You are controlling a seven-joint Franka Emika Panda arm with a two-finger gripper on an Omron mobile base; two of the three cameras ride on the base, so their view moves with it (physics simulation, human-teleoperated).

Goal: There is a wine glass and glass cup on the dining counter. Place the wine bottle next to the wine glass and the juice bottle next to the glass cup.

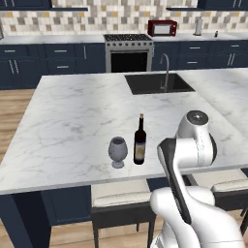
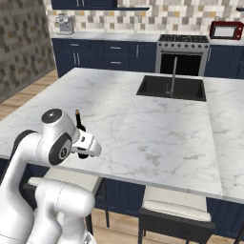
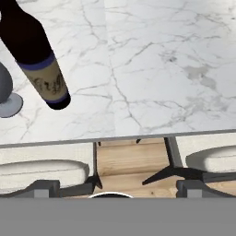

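Your wine bottle (image 1: 140, 140) already stands upright on the desk (image 1: 72, 121), just beside the wine glass (image 1: 117, 151) near the front edge, so that half looks done. The gripper's fingers stand wide apart and hold nothing; the hand view looks down over the desk edge at the bottle and the stools (image 3: 41, 173) below. What's left, by my judgement, is the juice bottle and the cup. You'll likely need to turn or drive to find them, then approach the juice bottle with the gripper open.
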